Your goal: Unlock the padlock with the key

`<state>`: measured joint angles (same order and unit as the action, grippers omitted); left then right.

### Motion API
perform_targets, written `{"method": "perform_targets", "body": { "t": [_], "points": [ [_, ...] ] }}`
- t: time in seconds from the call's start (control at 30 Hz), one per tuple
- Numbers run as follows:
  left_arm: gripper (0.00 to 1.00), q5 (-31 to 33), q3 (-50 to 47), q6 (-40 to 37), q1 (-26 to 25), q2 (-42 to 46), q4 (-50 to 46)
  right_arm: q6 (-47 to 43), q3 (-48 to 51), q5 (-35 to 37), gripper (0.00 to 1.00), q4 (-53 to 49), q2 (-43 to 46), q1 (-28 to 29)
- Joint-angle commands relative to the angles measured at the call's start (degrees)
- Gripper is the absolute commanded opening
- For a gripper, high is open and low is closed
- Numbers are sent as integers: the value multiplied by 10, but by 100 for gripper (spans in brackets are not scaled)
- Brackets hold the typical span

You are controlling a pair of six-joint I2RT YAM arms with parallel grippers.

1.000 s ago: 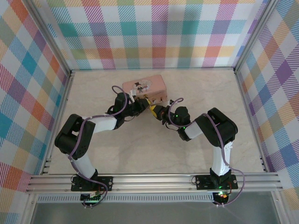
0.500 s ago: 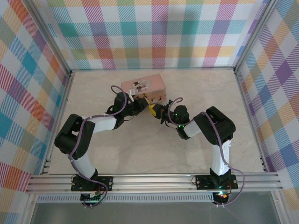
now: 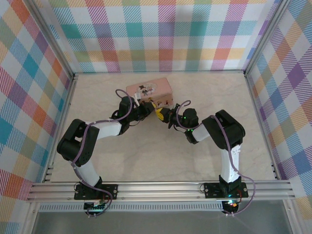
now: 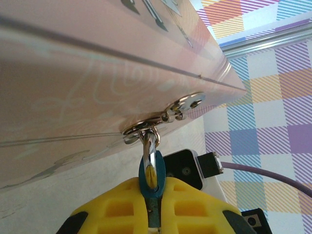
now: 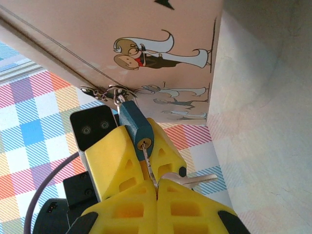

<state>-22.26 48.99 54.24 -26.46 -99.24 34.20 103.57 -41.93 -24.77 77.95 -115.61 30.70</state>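
The small blue-teal padlock (image 5: 132, 125) hangs by its silver shackle (image 4: 150, 155) from the hasp (image 4: 146, 129) of the pink tin (image 3: 148, 89). My left gripper (image 4: 153, 197) is shut on the padlock body (image 4: 151, 175), with yellow fingers (image 5: 111, 157) on both flat sides. My right gripper (image 5: 157, 187) is shut on the key (image 5: 150, 165), whose tip sits in the keyhole (image 5: 143, 144) on the lock's underside. A second silver key (image 5: 197, 179) sticks out sideways beside the right fingers. In the top view both grippers (image 3: 155, 111) (image 3: 165, 116) meet just in front of the tin.
The pink tin (image 5: 161, 34) carries a cartoon couple and stands mid-table near the back. Pale marble tabletop (image 3: 209, 92) lies open on both sides. Checked walls with aluminium posts (image 3: 63, 63) enclose the table on three sides.
The tin has shifted slightly to the left. My right gripper has edged a little toward the padlock. The left gripper's hold on the lock has tightened a touch.
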Motion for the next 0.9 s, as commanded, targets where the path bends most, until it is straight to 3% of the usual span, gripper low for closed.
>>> {"method": "perform_targets", "body": {
  "t": [0.0, 0.17, 0.33, 0.5, 0.57, 0.7, 0.83, 0.87],
  "points": [
    [9, -64, 3, 3, -13, 29, 27, 46, -28, 18, 0, 26, -27, -4],
    [9, -63, 4, -1, -13, 32, 20, 59, -35, 4, 0, 26, -24, -4],
    [9, -62, 3, -4, -13, 32, 15, 5, -24, -6, 0, -27, 3, -11],
    [9, -63, 0, -4, -13, 33, 15, -181, -58, -50, 0, -223, 69, -15],
    [9, -62, -1, -5, -13, 34, 16, -208, -64, -49, 0, -254, 80, -15],
    [10, -62, -2, -4, -13, 34, 19, -159, -60, -57, 0, -185, 49, -18],
    [9, -65, -4, -5, -13, 34, 20, -7, -61, -39, 0, 20, -32, -17],
    [9, -66, -5, -6, -13, 33, 22, 17, -66, -42, 0, 27, -40, -17]
  ]
}}
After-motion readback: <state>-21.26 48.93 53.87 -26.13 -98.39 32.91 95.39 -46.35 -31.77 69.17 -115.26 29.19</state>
